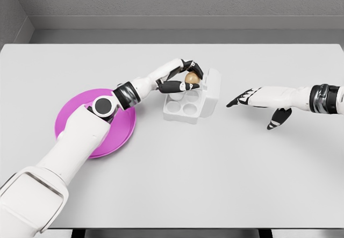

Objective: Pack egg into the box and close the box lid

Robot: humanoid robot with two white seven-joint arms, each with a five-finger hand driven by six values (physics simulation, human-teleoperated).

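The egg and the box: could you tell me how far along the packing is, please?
Done: the egg is off the pink plate. In hand: the left hand holds it over the open white box. Left: release it into a cell and close the lid. The right hand hovers open nearby.

A pale grey bench (226,179) is seen filling most of the head view, its far edge set near a grey wall. Two things are carried directly on it. A magenta plate (121,136) is laid left of centre, partly hidden by an arm. A white box (185,109) is placed just right of the plate, apart from it, with its lid raised at the right side.
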